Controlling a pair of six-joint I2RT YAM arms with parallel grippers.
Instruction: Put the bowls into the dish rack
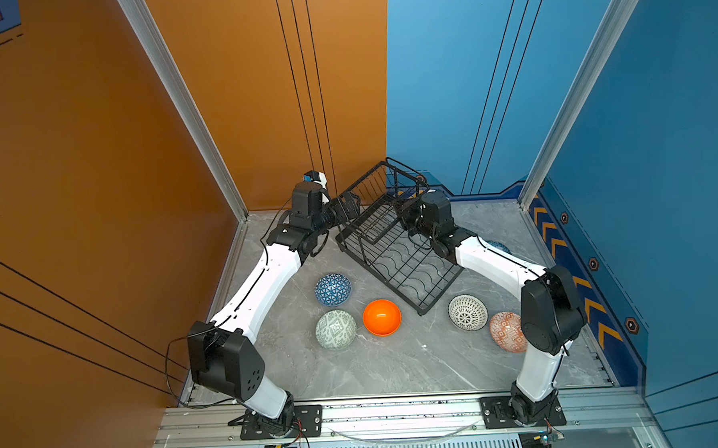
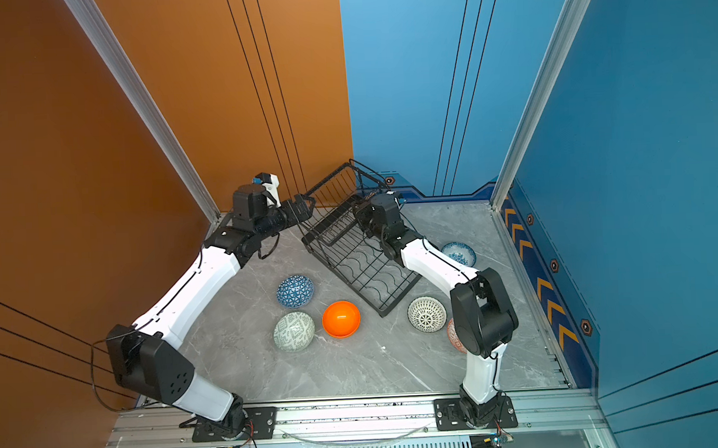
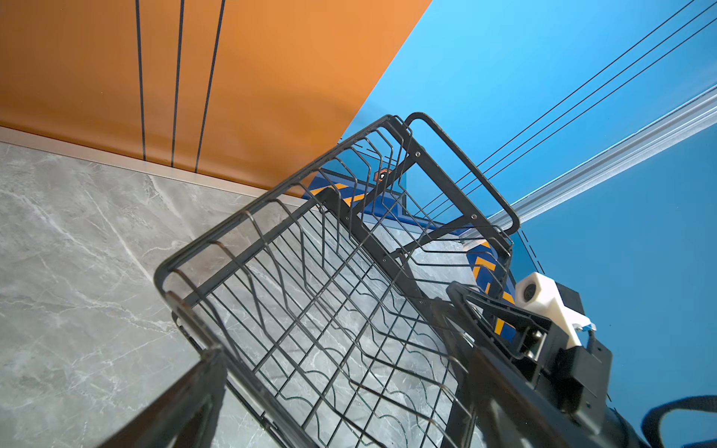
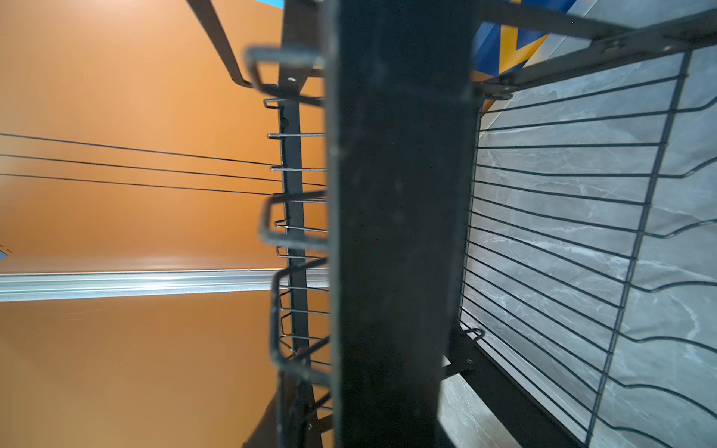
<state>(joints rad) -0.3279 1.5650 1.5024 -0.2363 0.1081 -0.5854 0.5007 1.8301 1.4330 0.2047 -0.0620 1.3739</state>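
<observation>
The black wire dish rack (image 1: 396, 252) (image 2: 350, 250) stands diagonally at the back middle of the table, with no bowl in it. My right gripper (image 1: 409, 220) (image 4: 384, 419) is shut on a frame bar of its raised basket. My left gripper (image 1: 350, 206) (image 3: 329, 337) is open, its fingers straddling the raised basket's rim (image 3: 271, 201). On the table lie a blue triangle bowl (image 1: 332, 290), a pale green bowl (image 1: 335, 330), an orange bowl (image 1: 382, 317), a black-lattice bowl (image 1: 467, 312), a red-orange bowl (image 1: 507, 331) and a white-blue floral bowl (image 2: 458, 253).
The grey marble table (image 1: 417, 364) is walled by an orange panel (image 1: 96, 161) on the left and blue panels (image 1: 657, 137) behind and right. The right arm (image 1: 552, 308) overhangs the red-orange and floral bowls. An aluminium rail (image 1: 399, 412) runs along the front.
</observation>
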